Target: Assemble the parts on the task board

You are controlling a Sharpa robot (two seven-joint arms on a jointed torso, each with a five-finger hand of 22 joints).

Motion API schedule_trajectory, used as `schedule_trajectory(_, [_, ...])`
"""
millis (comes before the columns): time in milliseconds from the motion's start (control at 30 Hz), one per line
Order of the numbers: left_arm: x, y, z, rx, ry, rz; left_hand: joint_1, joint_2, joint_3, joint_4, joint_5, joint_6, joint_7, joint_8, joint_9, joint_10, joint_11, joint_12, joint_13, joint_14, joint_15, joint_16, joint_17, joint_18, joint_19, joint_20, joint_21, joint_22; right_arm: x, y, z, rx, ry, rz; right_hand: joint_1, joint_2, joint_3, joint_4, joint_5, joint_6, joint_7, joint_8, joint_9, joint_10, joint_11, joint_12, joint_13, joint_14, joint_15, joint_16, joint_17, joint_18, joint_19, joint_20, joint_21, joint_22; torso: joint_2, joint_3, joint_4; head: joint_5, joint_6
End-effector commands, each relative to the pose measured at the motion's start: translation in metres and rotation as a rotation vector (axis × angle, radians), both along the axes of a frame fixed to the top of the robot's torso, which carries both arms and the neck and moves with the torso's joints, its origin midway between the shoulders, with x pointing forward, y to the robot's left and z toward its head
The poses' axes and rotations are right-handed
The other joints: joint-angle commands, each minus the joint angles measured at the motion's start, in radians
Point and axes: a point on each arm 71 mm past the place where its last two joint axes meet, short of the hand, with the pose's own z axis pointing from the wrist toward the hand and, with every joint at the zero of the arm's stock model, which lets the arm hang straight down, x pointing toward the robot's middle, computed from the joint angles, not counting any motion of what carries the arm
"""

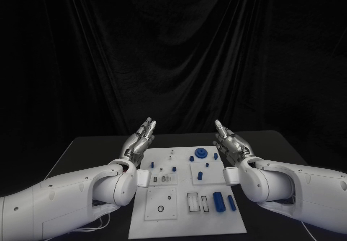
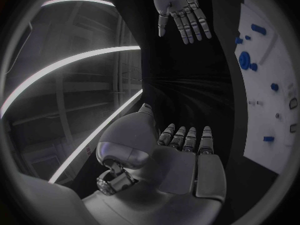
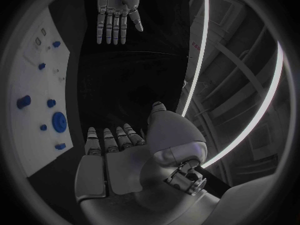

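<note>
Each robot hand, left (image 1: 139, 140) and right (image 1: 230, 141), is spread empty above the white task board (image 1: 188, 228) on the black table (image 1: 87, 150), black curtain (image 1: 173, 60) behind.

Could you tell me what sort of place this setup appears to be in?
Probably a robotics lab test bench: a black table before a dark curtain, with a white task board holding small blue parts.

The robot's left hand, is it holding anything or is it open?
Open. The left hand is raised above the task board, fingers stretched out and apart, nothing in the palm.
</note>
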Motion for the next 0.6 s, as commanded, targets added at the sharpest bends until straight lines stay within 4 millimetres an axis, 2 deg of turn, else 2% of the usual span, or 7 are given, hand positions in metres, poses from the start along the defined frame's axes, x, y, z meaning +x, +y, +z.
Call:
schedule_trajectory(33, [-0.004, -0.01, 0.011, -0.214, -0.047, -0.144, 0.036, 0.007, -0.004, 0.013, 0.012, 0.003, -0.01, 0.004, 0.002, -0.003, -0.005, -0.006, -0.001, 0.0, 0.011, -0.004, -0.001, 0.016, -0.001, 0.016, -0.006, -0.001, -0.004, 0.005, 0.002, 0.208, 0.084, 0.054, 0.05, 0.001, -0.018, 0.008, 0.013, 0.004, 0.012, 0.016, 0.002, 0.0, 0.004, -0.005, -0.001, 0.0, 0.017, -0.004, -0.002, 0.013, 0.004, 0.02, 0.006, -0.019, 0.0, -0.0002, 0.0001, 0.0, 0.0])
schedule_trajectory(267, [-0.009, -0.013, 0.015, -0.325, -0.055, -0.231, 0.046, 0.006, 0.001, 0.012, 0.034, 0.014, 0.006, 0.006, 0.003, -0.003, 0.007, -0.006, -0.001, 0.0, 0.025, -0.004, -0.001, 0.027, -0.001, 0.041, -0.006, -0.001, -0.008, 0.005, 0.002, 0.257, 0.113, 0.069, 0.063, -0.011, -0.018, 0.009, -0.001, 0.002, 0.037, 0.032, 0.003, 0.0, 0.03, 0.002, 0.0, 0.0, 0.033, -0.003, -0.001, 0.013, 0.006, 0.038, 0.008, -0.017, 0.0, -0.0002, 0.0001, 0.0, 0.0])
schedule_trajectory(400, [-0.01, -0.014, 0.016, -0.347, -0.057, -0.246, 0.078, 0.007, 0.015, 0.013, 0.11, 0.026, 0.017, 0.008, 0.005, -0.003, 0.024, -0.006, -0.001, 0.0, 0.029, -0.004, -0.001, 0.038, -0.001, 0.053, -0.006, -0.001, -0.008, 0.005, 0.002, 0.257, 0.113, 0.069, 0.072, -0.013, -0.016, 0.009, -0.003, -0.001, 0.059, 0.041, 0.004, 0.001, 0.062, 0.018, 0.005, 0.001, 0.036, 0.002, 0.001, 0.014, 0.008, 0.046, 0.009, -0.016, 0.0, -0.0002, 0.0001, 0.0, 0.0])
schedule_trajectory(433, [-0.01, -0.014, 0.016, -0.348, -0.057, -0.247, 0.096, 0.003, 0.038, 0.011, 0.166, 0.04, 0.029, 0.011, 0.007, -0.003, 0.045, -0.006, -0.001, 0.0, 0.036, -0.004, -0.001, 0.039, -0.001, 0.058, -0.006, -0.001, -0.008, 0.005, 0.002, 0.257, 0.113, 0.069, 0.075, -0.015, -0.016, 0.009, -0.003, 0.0, 0.073, 0.051, 0.005, 0.002, 0.074, 0.024, 0.007, 0.003, 0.044, 0.007, 0.003, 0.014, 0.01, 0.053, 0.011, -0.015, 0.0, -0.0002, 0.0001, 0.0, 0.0])
schedule_trajectory(467, [-0.005, 0.004, 0.013, -0.352, -0.078, -0.235, 0.109, 0.007, 0.05, 0.01, 0.181, 0.044, 0.036, 0.012, 0.008, -0.003, 0.053, -0.006, -0.001, 0.0, 0.039, -0.004, -0.001, 0.039, -0.001, 0.061, -0.006, -0.001, -0.002, 0.002, 0.003, 0.251, 0.063, 0.114, 0.076, -0.015, -0.016, 0.009, -0.003, 0.0, 0.078, 0.055, 0.005, 0.003, 0.078, 0.027, 0.008, 0.004, 0.047, 0.009, 0.004, 0.015, 0.01, 0.056, 0.011, -0.015, 0.0, 0.0001, -0.0002, 0.019, -0.058])
schedule_trajectory(533, [-0.004, 0.008, 0.012, -0.339, -0.079, -0.217, 0.184, 0.0, 0.135, -0.021, 0.349, 0.095, 0.067, 0.025, 0.017, -0.002, 0.103, -0.006, 0.0, 0.0, 0.057, -0.004, -0.001, 0.031, -0.001, 0.067, -0.006, -0.001, -0.001, 0.001, 0.003, 0.253, 0.061, 0.115, 0.086, -0.021, -0.018, 0.008, -0.002, 0.005, 0.106, 0.089, 0.009, 0.009, 0.108, 0.052, 0.013, 0.011, 0.07, 0.028, 0.01, 0.014, 0.014, 0.072, 0.014, -0.014, 0.0, 0.0004, -0.0001, 0.023, -0.066])
schedule_trajectory(600, [-0.004, 0.011, 0.011, -0.329, -0.079, -0.204, 0.21, 0.0, 0.141, -0.008, 0.366, 0.121, 0.086, 0.034, 0.019, 0.011, 0.13, -0.001, 0.004, 0.002, 0.074, 0.001, 0.002, 0.009, -0.001, 0.064, -0.006, -0.001, 0.0, 0.0, 0.002, 0.258, 0.058, 0.118, 0.099, -0.028, -0.021, 0.009, 0.001, 0.007, 0.113, 0.119, 0.013, 0.021, 0.134, 0.09, 0.021, 0.031, 0.102, 0.07, 0.022, 0.01, 0.024, 0.09, 0.021, -0.009, 0.001, 0.0002, -0.0008, 0.031, -0.082])
